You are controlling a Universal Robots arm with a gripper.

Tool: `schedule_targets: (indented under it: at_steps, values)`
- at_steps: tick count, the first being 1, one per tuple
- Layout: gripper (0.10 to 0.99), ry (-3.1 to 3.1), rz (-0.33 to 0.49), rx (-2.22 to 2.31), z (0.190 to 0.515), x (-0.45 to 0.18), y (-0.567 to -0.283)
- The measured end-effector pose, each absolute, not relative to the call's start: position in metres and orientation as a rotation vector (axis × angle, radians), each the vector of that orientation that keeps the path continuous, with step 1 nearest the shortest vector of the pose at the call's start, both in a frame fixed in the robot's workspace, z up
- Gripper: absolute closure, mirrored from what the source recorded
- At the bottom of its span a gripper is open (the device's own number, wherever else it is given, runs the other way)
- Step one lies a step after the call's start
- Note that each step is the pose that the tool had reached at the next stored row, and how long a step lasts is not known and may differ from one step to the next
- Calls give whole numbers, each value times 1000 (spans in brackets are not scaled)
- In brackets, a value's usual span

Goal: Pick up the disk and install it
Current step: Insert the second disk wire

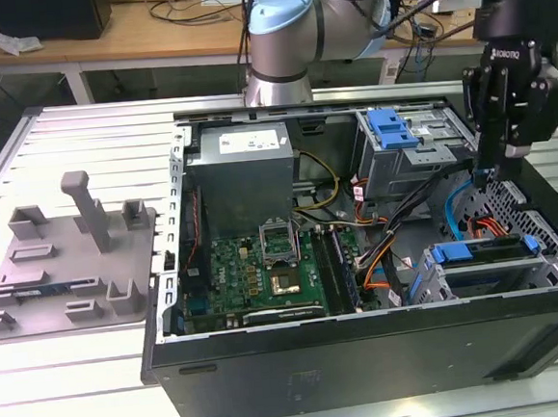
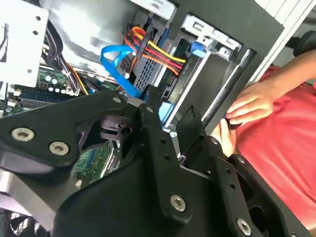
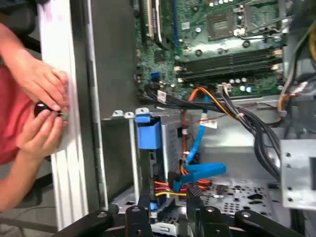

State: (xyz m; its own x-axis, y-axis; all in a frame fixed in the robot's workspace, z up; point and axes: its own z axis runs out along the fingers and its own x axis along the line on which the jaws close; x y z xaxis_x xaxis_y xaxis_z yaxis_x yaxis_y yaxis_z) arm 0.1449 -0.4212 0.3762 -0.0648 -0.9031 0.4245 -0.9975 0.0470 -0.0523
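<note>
**Exterior and wrist views: gripper above the drive cage.** Nearest the exterior camera is the dark side wall of the open computer case (image 1: pixel 368 356), across the lower half of the frame. Just behind that wall, at lower right, the disk (image 1: pixel 485 250) lies in the drive cage, its blue carrier frame toward the viewer. Its long axis runs roughly left to right in the frame.

The gripper (image 1: pixel 492 174) hangs above the disk, toward the disk's right-hand end, and apart from it. The disk therefore lies below the jaws, with a loop of blue cable (image 1: pixel 453 204) between them. In the second wrist view the gripper (image 2: pixel 172 109) has its jaws moderately apart with nothing clamped. The first wrist view shows the same gap at the gripper (image 3: pixel 168 201), beyond which are the blue cable (image 3: pixel 200 170) and the disk's blue frame (image 3: pixel 148 133). The disk appears already seated in its bay.

A person's hands (image 3: pixel 44 98) rest on the table rail outside the case wall. Farther back are the motherboard (image 1: pixel 264 268), a second blue carrier (image 1: pixel 392 127) and the arm (image 1: pixel 280 34).
</note>
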Motion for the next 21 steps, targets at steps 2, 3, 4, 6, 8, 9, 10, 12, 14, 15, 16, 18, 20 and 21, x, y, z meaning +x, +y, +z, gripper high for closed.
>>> schedule_targets:
  at_steps: [2,3,4,6,8,9,10,12,14,15,16,18,20,21]
  values:
    - [663,-2074,490,1888,372,137,-421]
    - [663,-2082,488,1877,372,137,-421]
    - [663,-2089,486,1867,371,137,-421]
    - [663,-2099,483,1854,371,137,-419]
    - [663,-2100,484,1852,371,137,-412]
    - [663,-2098,487,1850,371,137,-407]
    - [663,-2096,489,1849,371,137,-407]
    - [663,-2091,492,1845,371,137,-407]
    - [663,-2077,494,1837,371,137,-407]
    - [663,-2073,494,1835,371,137,-407]
    - [663,-2073,493,1836,371,138,-407]
    - [663,-2073,494,1835,370,141,-407]
    - [663,-2072,493,1835,369,141,-407]
    - [663,-2072,492,1834,369,141,-407]
